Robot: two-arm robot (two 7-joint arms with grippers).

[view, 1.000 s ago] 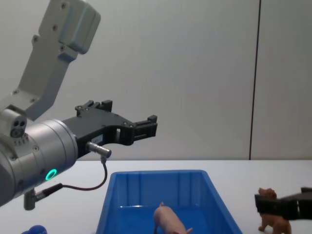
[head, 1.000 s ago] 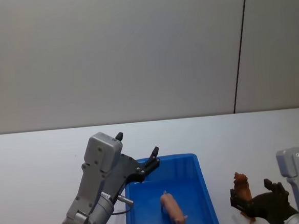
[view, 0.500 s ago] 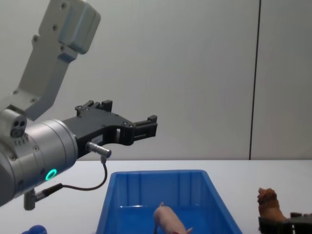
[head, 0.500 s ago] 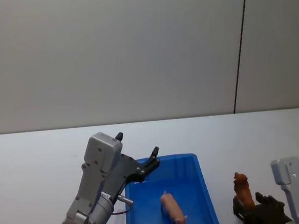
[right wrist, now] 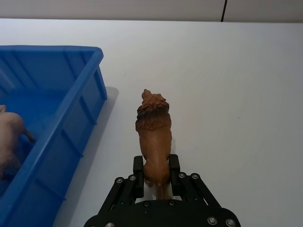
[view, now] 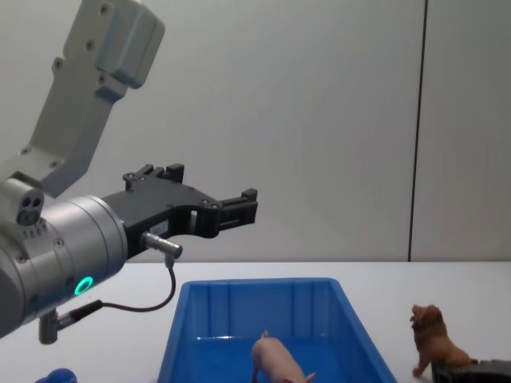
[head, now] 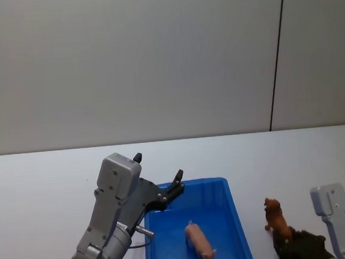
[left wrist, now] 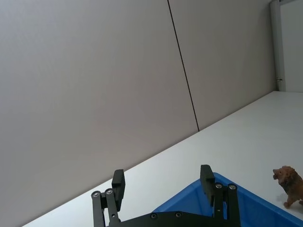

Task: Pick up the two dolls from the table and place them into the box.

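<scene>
A grey wall backs the white table point(head: 40, 180). Left of centre, the left gripper point(left wrist: 162, 176) hangs spread and empty over the blue box point(head: 219, 203), where the pink pig point(head: 199, 241) lies. At lower right, the right gripper point(right wrist: 156, 169) pinches the brown lion point(right wrist: 153, 127) by its hindquarters, just beside the box.

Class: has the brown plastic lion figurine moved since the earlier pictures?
Yes. In the chest view the brown plastic lion figurine has shifted slightly left, toward the bright blue plastic bin.
</scene>
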